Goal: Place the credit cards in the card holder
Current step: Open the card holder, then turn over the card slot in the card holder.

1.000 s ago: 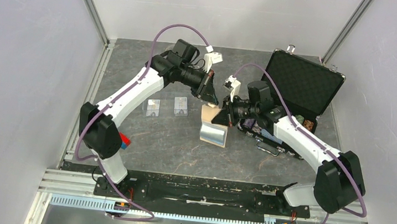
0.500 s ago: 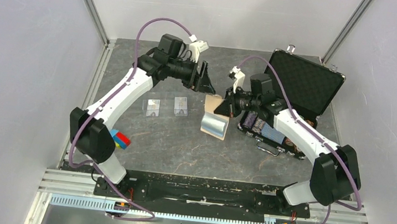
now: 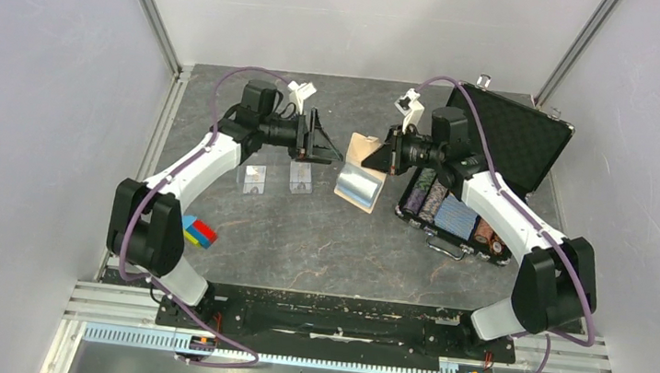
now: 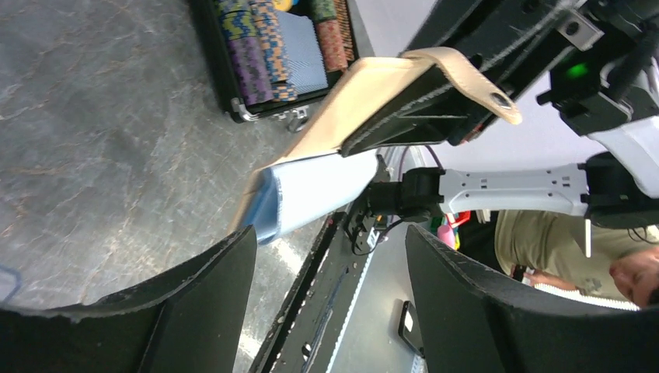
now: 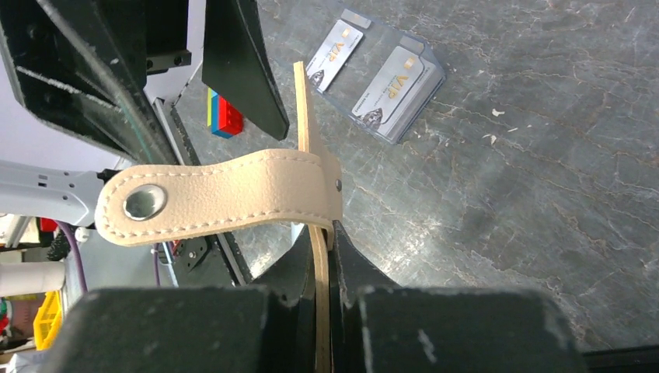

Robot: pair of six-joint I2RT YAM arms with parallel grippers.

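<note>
Two cards [image 3: 255,179] [image 3: 300,177], one holder [image 3: 359,182], two tools, only one gripping

The right tool [image 3: 374,157] is clamped on the holder's tan flap, holding it open between the arms. The left tool [image 3: 326,142] is spread wide and empty, just beside it. Both cards lie flat side by side on the table [image 3: 302,239], near the left tool. There's also one black case [image 3: 507,136] and one block stack [image 3: 199,231]. Only the right wrist view shows the cards' VIP print, and only the left wrist view shows the blue pockets up close.
</note>
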